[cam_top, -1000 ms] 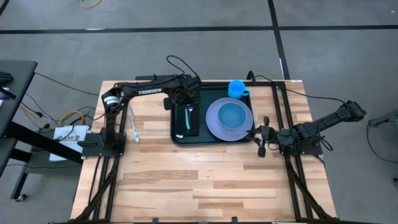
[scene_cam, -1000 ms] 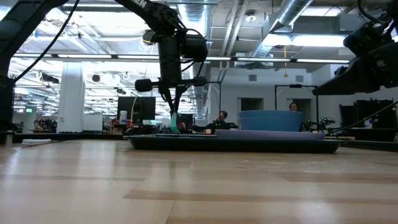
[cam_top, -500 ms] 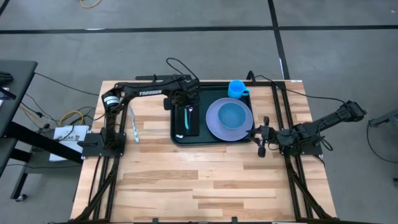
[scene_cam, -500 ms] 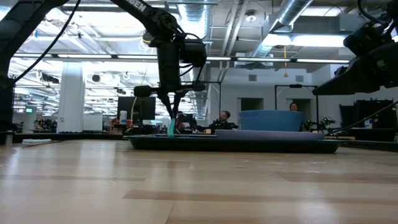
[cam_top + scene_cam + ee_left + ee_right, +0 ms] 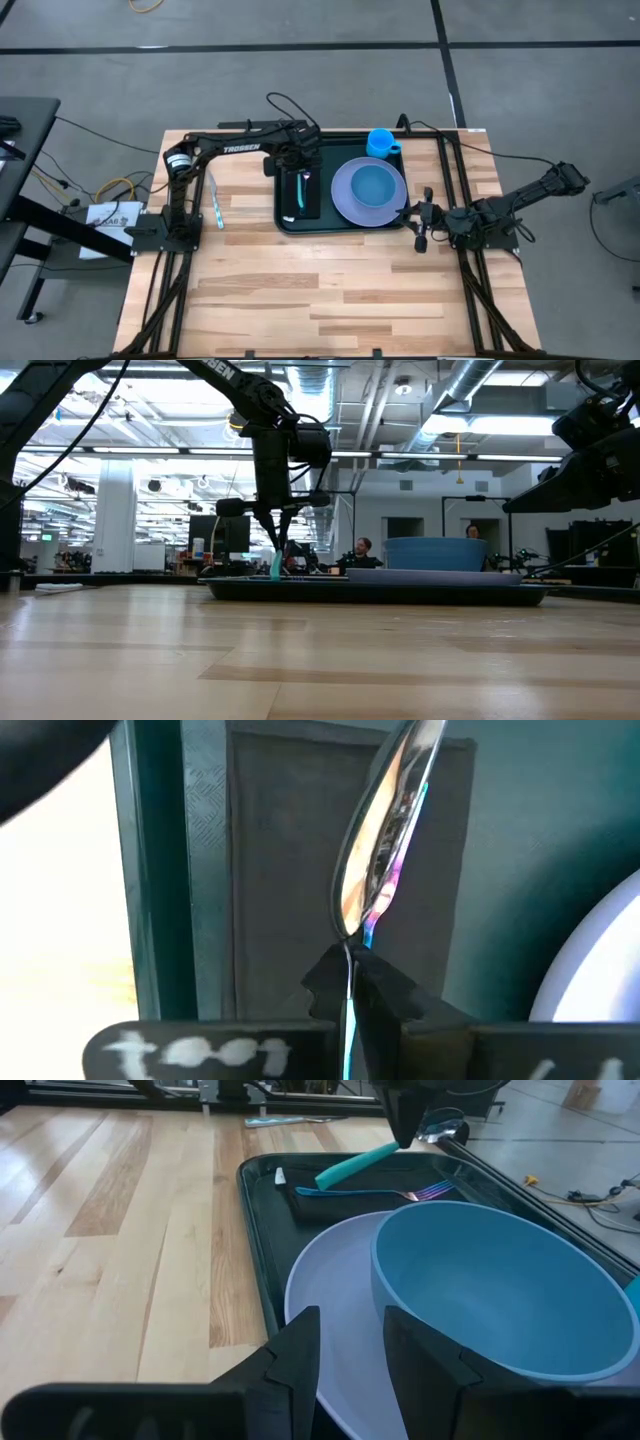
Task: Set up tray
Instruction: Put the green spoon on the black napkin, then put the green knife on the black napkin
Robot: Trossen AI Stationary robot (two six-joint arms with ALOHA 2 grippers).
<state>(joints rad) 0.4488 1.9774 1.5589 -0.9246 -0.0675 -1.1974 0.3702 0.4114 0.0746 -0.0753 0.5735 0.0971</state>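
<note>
A dark green tray lies at the table's far middle. On it are a lavender plate with a blue bowl, a blue cup and a black napkin. A fork lies on the napkin. My left gripper stands over the napkin's far end. It is shut on a spoon with a teal handle. My right gripper is open and empty, off the tray's near right corner, pointing at the plate. My left gripper pinches the spoon between its two fingers at the neck, where the teal handle meets the shiny bowl. The fingers point down from above and lie across the spoon. The spoon is tilted, its handle end lowest, just over the napkin; whether it touches, I cannot tell.
A light blue utensil lies on the wooden table left of the tray, near my left arm's base. The near half of the table is bare wood. In the low view, people sit in the room beyond the table.
My left gripper has gone down a little with the spoon, bringing the teal handle's end closer to the napkin on the tray.
</note>
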